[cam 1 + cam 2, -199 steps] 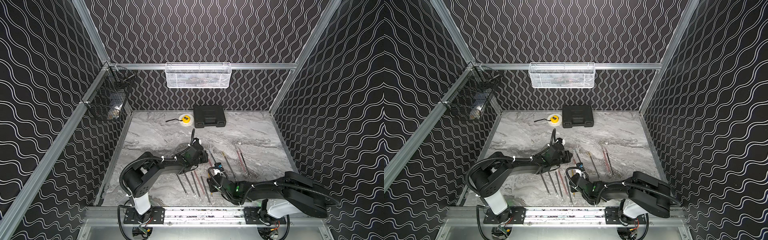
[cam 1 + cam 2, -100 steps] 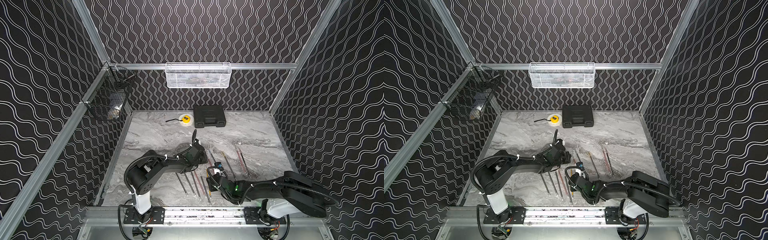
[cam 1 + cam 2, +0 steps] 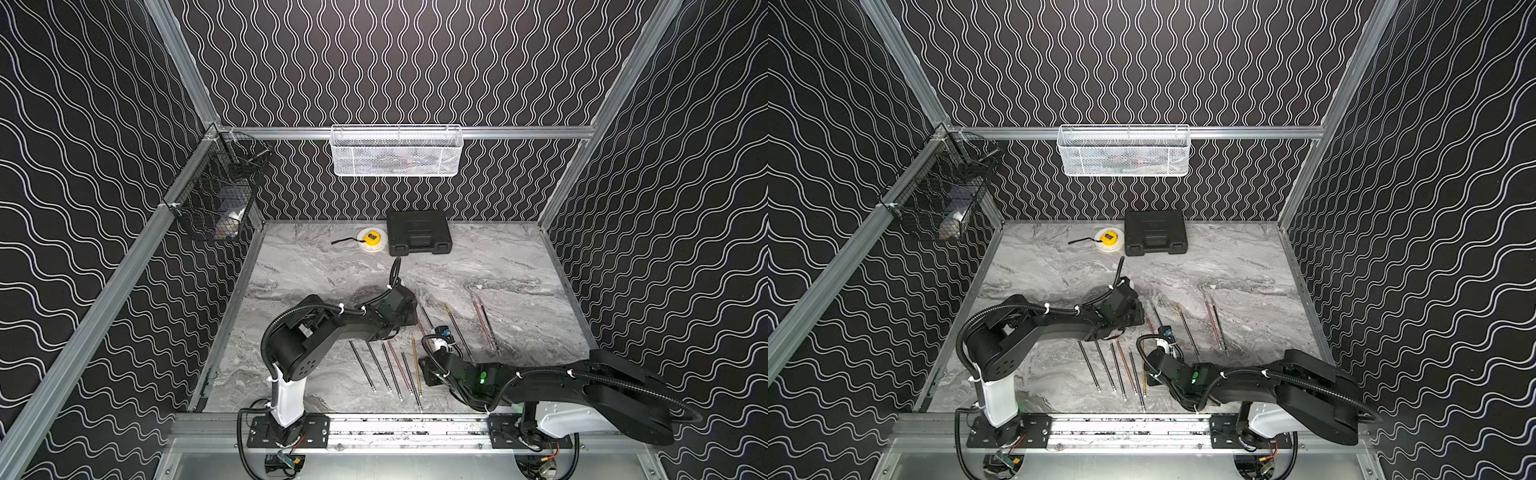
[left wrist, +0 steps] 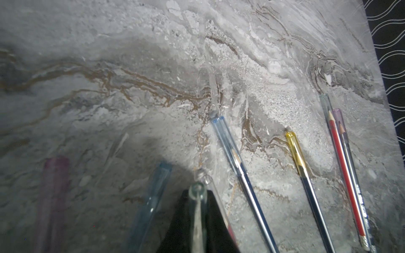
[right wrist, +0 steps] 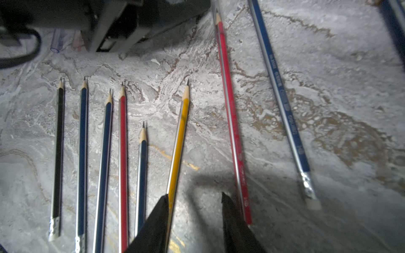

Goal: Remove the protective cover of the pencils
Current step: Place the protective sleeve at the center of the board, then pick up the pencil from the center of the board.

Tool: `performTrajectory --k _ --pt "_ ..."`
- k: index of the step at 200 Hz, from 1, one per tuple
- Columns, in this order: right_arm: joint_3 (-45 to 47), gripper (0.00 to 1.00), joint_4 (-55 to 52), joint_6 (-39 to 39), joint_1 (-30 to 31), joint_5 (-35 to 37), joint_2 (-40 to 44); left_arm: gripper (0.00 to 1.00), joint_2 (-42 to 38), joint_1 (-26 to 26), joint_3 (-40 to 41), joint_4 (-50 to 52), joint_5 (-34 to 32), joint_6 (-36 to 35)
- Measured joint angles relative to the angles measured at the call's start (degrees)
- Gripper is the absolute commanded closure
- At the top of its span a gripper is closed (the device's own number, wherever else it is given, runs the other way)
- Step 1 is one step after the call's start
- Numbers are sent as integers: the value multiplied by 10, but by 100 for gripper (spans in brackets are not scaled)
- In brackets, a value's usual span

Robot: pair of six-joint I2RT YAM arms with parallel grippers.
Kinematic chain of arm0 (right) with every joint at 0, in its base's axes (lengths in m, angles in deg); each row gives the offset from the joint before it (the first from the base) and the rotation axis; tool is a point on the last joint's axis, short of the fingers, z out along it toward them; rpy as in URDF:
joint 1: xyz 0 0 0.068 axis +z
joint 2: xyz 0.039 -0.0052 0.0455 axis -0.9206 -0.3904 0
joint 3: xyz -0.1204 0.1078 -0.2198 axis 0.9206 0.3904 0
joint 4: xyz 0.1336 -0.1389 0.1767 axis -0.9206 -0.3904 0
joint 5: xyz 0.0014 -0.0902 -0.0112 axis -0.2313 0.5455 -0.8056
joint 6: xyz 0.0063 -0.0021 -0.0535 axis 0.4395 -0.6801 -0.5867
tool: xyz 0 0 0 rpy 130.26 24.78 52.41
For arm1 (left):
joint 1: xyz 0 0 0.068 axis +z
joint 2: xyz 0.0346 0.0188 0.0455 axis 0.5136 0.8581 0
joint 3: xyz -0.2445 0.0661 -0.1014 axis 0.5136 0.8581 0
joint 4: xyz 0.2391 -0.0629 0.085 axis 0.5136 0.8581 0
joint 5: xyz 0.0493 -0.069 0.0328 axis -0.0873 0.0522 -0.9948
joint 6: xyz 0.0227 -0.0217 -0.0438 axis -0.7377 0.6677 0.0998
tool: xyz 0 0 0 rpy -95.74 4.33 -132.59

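Observation:
In the left wrist view my left gripper [image 4: 197, 196] is shut on a clear greenish protective cover [image 4: 198, 190], end-on between the jaws. A purple cover [image 4: 54, 192] and a blue cover [image 4: 154, 197] lie loose on the marble. Beyond them, pencils still wear a blue cover [image 4: 224, 135], a yellow cover [image 4: 294, 149] and a purple cover [image 4: 338, 117]. In the right wrist view my right gripper [image 5: 195, 196] stands open and empty just above the table. A yellow pencil [image 5: 178, 140] runs beside one finger and a red pencil [image 5: 231, 114] beside the other. Several bare pencils [image 3: 390, 370] lie in a row.
A black case [image 3: 419, 232] and a yellow tape measure [image 3: 371, 240] sit at the back of the marble table [image 3: 316, 266]. A white mesh basket [image 3: 397, 151] hangs on the back wall and a black wire basket [image 3: 220, 199] on the left wall.
The left arm's elbow has shifted a little to the right, its gripper still shut on the cover. The right jaws have spread slightly.

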Motion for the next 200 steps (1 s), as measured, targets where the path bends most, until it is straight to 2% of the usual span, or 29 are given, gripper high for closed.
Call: performTrajectory --k 68,200 --pt "17 58 -9 8 0 29 29 96 5 5 -10 12 -21 -10" --pt "-12 58 -8 10 -5 42 -35 93 5 7 -24 47 -50 -29"
